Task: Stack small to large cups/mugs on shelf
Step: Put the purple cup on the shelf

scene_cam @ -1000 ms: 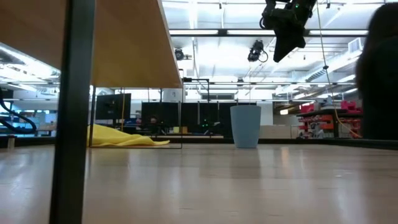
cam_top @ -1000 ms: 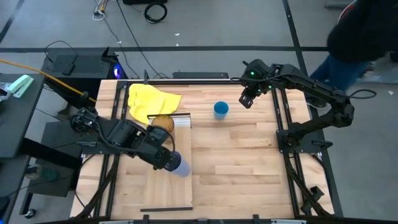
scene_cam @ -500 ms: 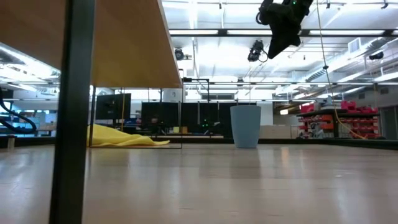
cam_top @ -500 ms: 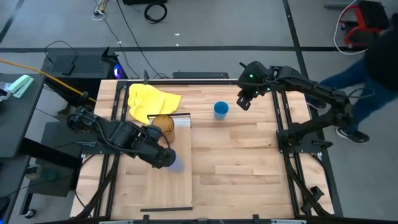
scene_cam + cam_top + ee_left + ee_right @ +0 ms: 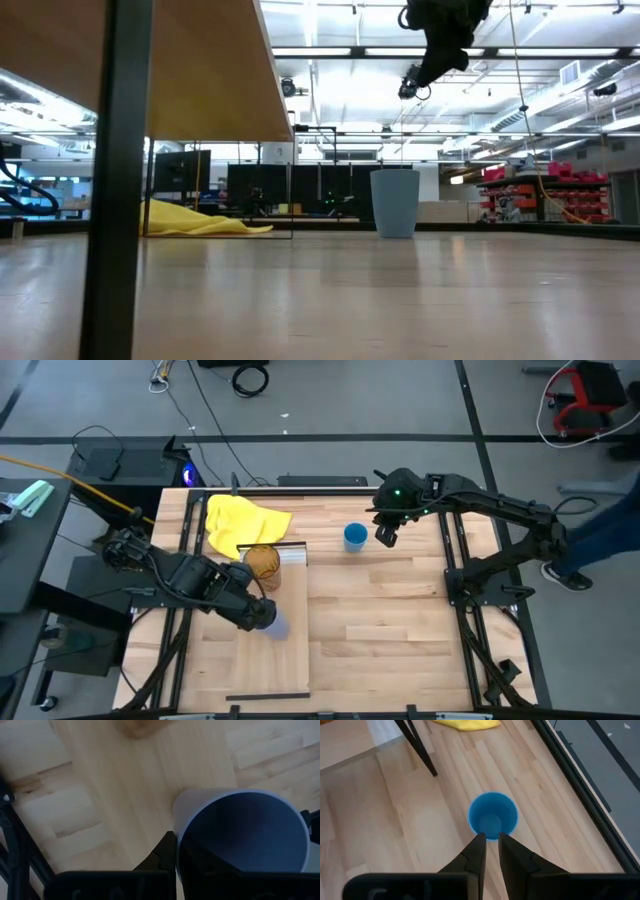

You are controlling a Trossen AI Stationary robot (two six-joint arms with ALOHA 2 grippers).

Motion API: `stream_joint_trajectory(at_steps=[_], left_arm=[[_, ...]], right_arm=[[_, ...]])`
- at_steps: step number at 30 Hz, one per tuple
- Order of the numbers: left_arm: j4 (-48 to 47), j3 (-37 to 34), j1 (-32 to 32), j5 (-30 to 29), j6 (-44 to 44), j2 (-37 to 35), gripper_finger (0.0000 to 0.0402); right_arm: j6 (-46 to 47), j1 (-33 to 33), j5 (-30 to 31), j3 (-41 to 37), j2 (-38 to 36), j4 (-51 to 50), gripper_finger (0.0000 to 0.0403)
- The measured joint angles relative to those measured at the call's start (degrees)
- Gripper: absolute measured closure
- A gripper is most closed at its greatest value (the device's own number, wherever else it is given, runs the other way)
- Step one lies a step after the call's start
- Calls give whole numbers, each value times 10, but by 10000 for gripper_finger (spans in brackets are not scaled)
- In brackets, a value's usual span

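My left gripper [image 5: 262, 616] is shut on the pale lavender-blue cup [image 5: 278, 625] over the long pale shelf board [image 5: 285, 670]. The amber-brown cup [image 5: 262, 560] stands on the board's far end, by the ridged white strip [image 5: 292, 555]. The bright blue cup [image 5: 355, 537] stands upright on its base on the tabletop, mouth up; it also shows in the right wrist view [image 5: 492, 815] and the low view [image 5: 395, 203]. My right gripper [image 5: 385, 536] hovers above it, just to its right, its fingers [image 5: 477, 851] a narrow gap apart and touching nothing. My left gripper pinches the lavender cup between its two fingers, one finger [image 5: 167, 854] on the outside of the wall [image 5: 181, 827] near the rim, the other inside the mouth. The cup lies along the fingers, mouth toward the wrist, base pointing away over the board.
A yellow cloth [image 5: 242, 520] lies at the table's far left, behind the shelf. Black frame rails [image 5: 455, 560] run along both table sides. The shelf's dark leg [image 5: 118, 180] stands close in the low view. Bare wood lies between the shelf and the right rail.
My left gripper has carried the lavender cup a little toward the table's left and far edge, closer to the amber cup. My right gripper has moved toward the table's left and near edge, closing on the blue cup. A person has passed beyond the table's right side.
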Motion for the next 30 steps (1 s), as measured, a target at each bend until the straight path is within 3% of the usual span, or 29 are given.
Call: stream_joint_trajectory(at_steps=[30], left_arm=[[0, 0, -6, -15, 10, 1, 392]], right_arm=[[1, 0, 0, -1, 1, 3, 345]])
